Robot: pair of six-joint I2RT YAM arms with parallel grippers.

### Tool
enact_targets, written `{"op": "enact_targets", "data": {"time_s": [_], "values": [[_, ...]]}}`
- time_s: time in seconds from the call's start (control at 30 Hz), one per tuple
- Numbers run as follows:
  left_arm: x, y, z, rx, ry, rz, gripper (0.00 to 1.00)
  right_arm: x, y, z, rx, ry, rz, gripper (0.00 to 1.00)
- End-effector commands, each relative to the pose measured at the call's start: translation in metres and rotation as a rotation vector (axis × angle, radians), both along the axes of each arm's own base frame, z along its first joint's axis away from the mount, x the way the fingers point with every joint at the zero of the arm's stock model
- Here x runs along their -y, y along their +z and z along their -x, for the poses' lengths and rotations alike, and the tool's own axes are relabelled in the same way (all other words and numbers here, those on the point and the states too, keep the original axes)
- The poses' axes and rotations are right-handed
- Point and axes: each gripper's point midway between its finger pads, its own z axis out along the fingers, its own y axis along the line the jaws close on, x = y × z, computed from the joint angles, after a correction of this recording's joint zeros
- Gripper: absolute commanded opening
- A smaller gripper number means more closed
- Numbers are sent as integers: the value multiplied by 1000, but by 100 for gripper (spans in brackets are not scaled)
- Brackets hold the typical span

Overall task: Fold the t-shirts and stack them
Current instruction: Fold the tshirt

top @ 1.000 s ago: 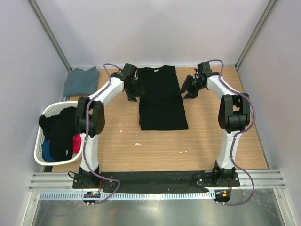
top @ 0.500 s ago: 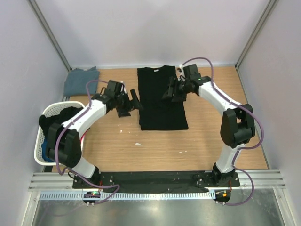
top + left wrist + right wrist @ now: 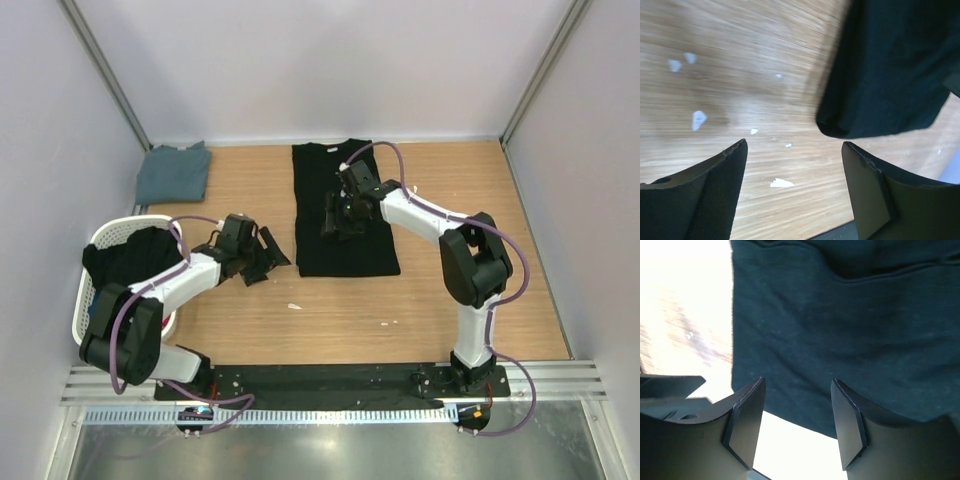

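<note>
Left gripper (image 3: 266, 260) first – its jaws stand wide apart with nothing between them, low over the bare wood of the table (image 3: 330, 310), just beside the near left corner of the black t-shirt (image 3: 350, 250). From the left wrist camera I see that folded corner rounded and doubled over, with a few white flecks (image 3: 698, 119) scattered on the wood near it.

On the other side, the right gripper (image 3: 335, 215) is also spread open and holds nothing. It hangs over the left half of the black shirt, and its wrist view is filled with dark cloth.

That shirt lies flat as a long rectangle, collar toward the far wall. I see the grey-blue t-shirt (image 3: 173, 172) folded at the far left corner, well apart. At the left edge, a white laundry basket (image 3: 78, 300) holds dark, red and blue clothes.
</note>
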Motion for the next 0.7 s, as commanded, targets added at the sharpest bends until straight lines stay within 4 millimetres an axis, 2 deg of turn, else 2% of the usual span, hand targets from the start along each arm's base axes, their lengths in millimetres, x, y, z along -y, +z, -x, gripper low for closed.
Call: {"op": "enact_targets", "data": {"time_s": [0.0, 0.13, 0.17, 0.3, 0.37, 0.53, 0.67], "values": [[-13, 10, -19, 67, 127, -31, 75, -6, 19, -17, 79, -33, 23, 61], [-20, 9, -28, 74, 139, -96, 64, -18, 15, -16, 69, -8, 24, 60], [-22, 4, -29, 61, 130, -117, 57, -22, 10, -13, 54, -6, 25, 60], [-14, -8, -32, 39, 97, -107, 41, -37, 4, -8, 36, 3, 5, 59], [0, -8, -34, 37, 59, -48, 30, -42, 2, -6, 26, 8, 3, 56], [17, -15, -39, 48, 31, 19, 22, -42, -12, -4, -6, 4, 16, 49], [38, -8, -50, 87, -26, 100, 20, -40, -19, -6, -13, -5, 33, 46]]}}
